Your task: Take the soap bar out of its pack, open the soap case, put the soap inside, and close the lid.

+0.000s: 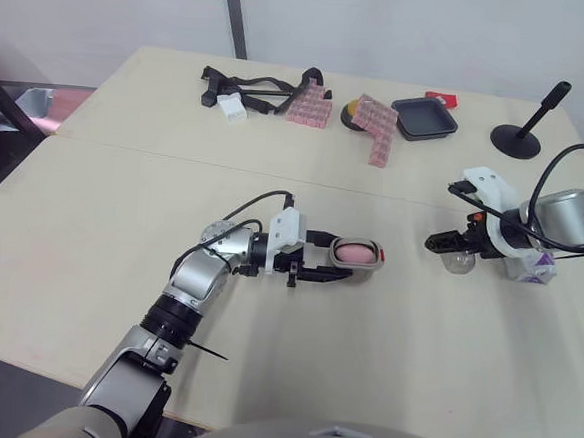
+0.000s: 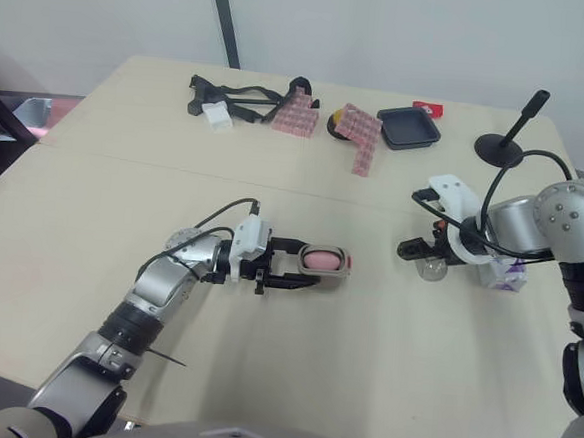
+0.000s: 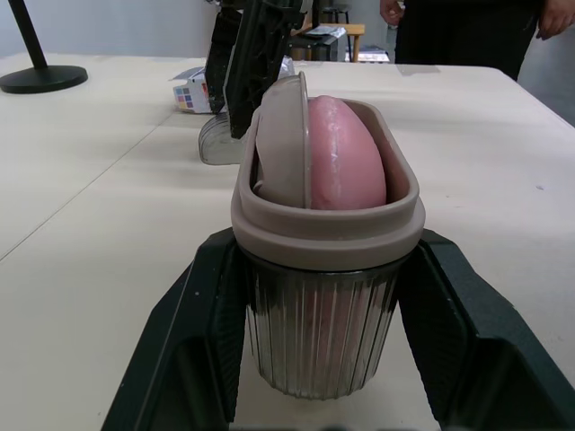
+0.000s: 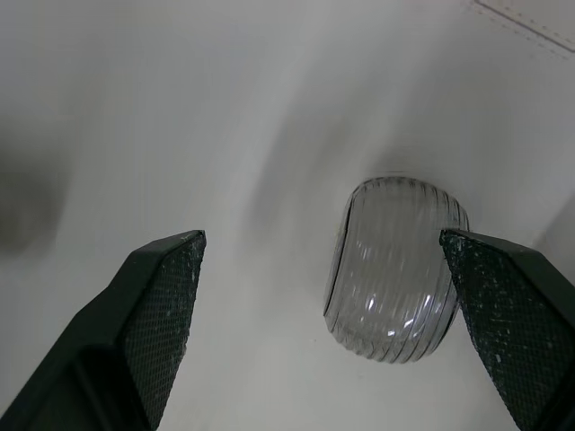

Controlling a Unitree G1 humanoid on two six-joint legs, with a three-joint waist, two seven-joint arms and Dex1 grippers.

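Observation:
The ribbed clear soap case base (image 1: pixel 361 265) sits upright on the table, and the pink soap bar (image 1: pixel 354 250) stands on edge inside it beside a grey inner tray (image 3: pixel 283 144). My left gripper (image 1: pixel 353 255) is shut on the case, one finger (image 3: pixel 180 341) pressed to each side. To the right, the clear ribbed lid (image 1: pixel 457 263) lies on the table. My right gripper (image 4: pixel 321 236) hovers just above that lid, open, its fingers (image 4: pixel 153 314) spread wide. The purple-and-white soap pack (image 1: pixel 537 268) lies under my right forearm.
Along the far edge lie a black strap bundle (image 1: pixel 251 84), a small white box (image 1: pixel 232 109), pink patterned packs (image 1: pixel 310 105), a black tray (image 1: pixel 424 118) and a black stand (image 1: pixel 523 135). A person (image 3: pixel 467 27) stands beyond the table.

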